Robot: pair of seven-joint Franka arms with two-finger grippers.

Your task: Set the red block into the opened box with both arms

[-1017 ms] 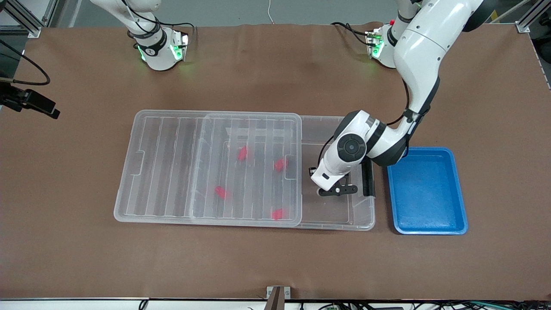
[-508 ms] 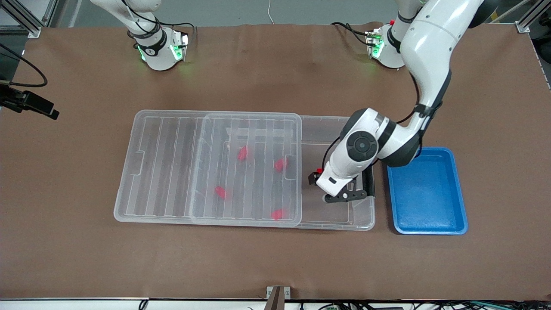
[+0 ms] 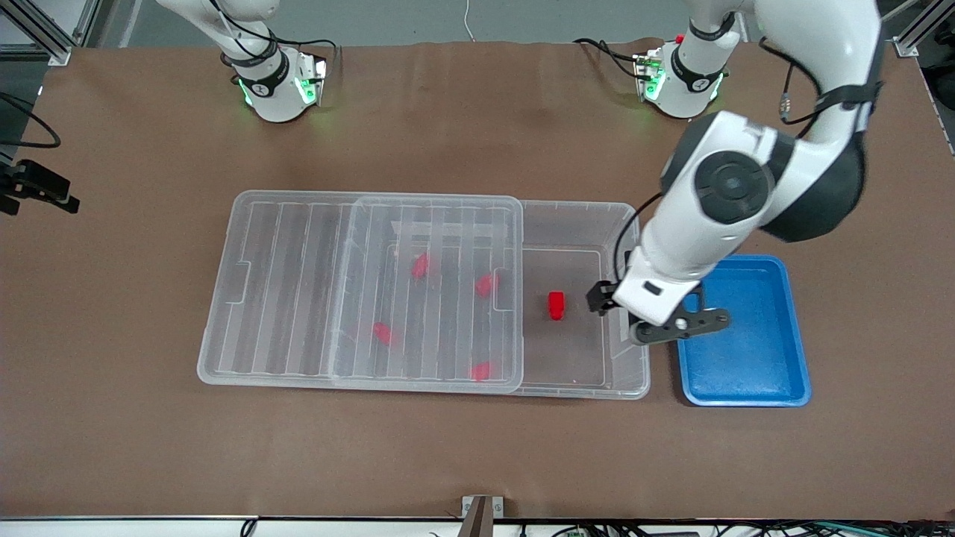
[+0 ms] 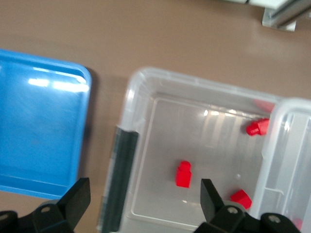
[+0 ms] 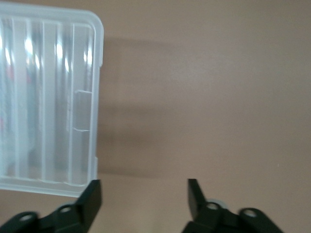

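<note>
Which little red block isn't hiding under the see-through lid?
The red block in the uncovered part of the box, toward the blue tray. It looks bright; the other four show blurry through the lid.

four red blocks (image 3: 421,265) blurred under lid (image 3: 358,291); latch (image 4: 119,179) partly hidden

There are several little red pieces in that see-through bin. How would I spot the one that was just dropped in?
Find the big clear box mid-table, its ribbed lid slid toward the right arm's end. In the uncovered part lies one red block. Unlike the four other red blocks, blurred under the lid, it shows sharp and bright.
</note>
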